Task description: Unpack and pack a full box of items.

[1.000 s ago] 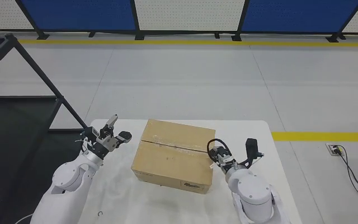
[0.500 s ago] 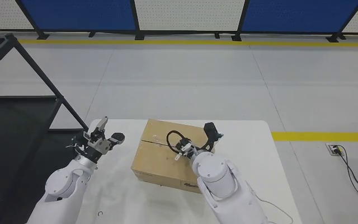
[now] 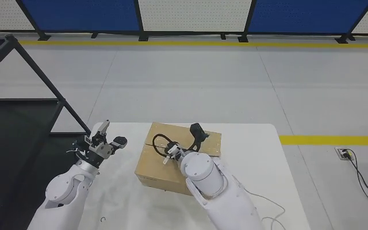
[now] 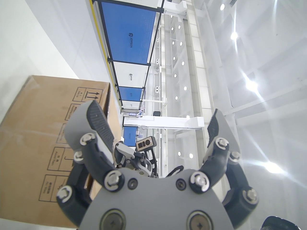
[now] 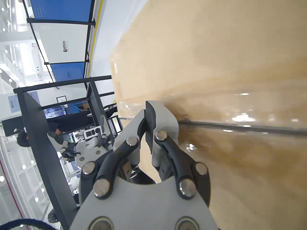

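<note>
A closed brown cardboard box (image 3: pixel 167 172) sits in the middle of the white table (image 3: pixel 253 155), its top flaps sealed by clear tape along a middle seam (image 5: pixel 239 126). My right gripper (image 3: pixel 168 155) hangs over the box top, shut with nothing between its fingers. Its tips (image 5: pixel 147 111) rest at the seam near the box's left end. My left gripper (image 3: pixel 109 133) stands open just left of the box, apart from it. In the left wrist view the gripper (image 4: pixel 156 123) points up past the box's printed side (image 4: pixel 48 125).
A black metal rack (image 3: pixel 34 103) stands off the table's left edge, also seen as a rack (image 5: pixel 36 120) in the right wrist view. A small dark ring (image 3: pixel 102 218) lies near the table's front left. Bare tabletop lies right of the box.
My right arm has swung from the box's right side across its top to the left part of the seam. The left gripper has drawn slightly left, away from the box.
</note>
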